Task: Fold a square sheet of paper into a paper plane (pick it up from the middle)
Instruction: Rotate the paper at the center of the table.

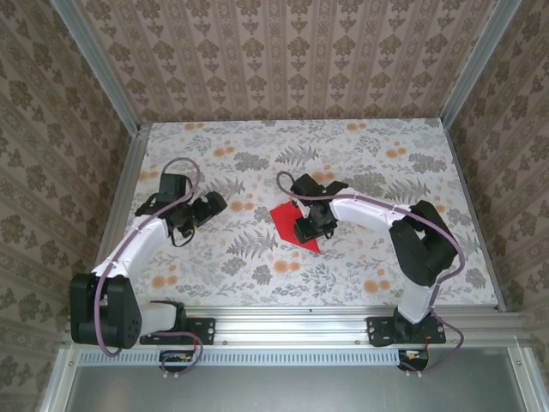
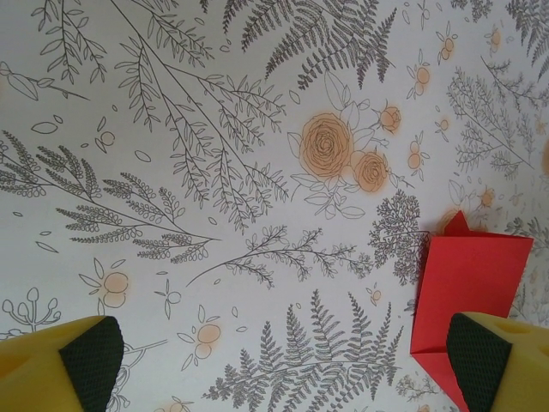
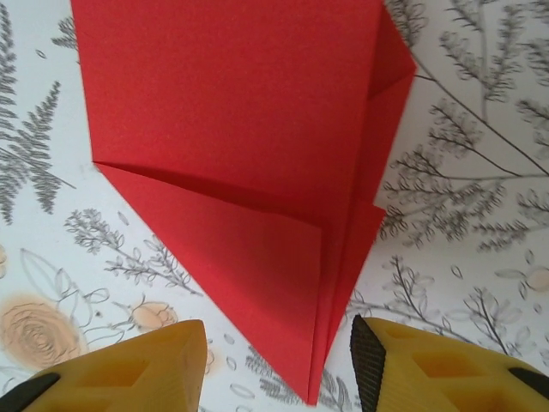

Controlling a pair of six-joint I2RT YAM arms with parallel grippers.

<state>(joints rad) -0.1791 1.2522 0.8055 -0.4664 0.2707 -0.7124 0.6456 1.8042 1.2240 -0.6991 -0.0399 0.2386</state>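
Observation:
The red sheet of paper (image 1: 290,221) lies flat on the flowered table near the middle, folded into a broad pointed shape with creased layers (image 3: 249,154). My right gripper (image 1: 310,228) hovers over its near end. In the right wrist view the right gripper (image 3: 276,343) is open and the paper's pointed tip lies between the yellow fingers (image 3: 150,369) without touching either pad. My left gripper (image 1: 214,206) stands open to the left of the paper. In the left wrist view the left gripper (image 2: 283,369) has bare table between its fingers, and the paper's edge (image 2: 467,283) lies by the right finger (image 2: 493,360).
The table (image 1: 369,163) is walled in by an aluminium frame (image 1: 127,176) and patterned panels on three sides. A metal rail (image 1: 292,319) with both arm bases runs along the near edge. Open tabletop lies behind and to the right of the paper.

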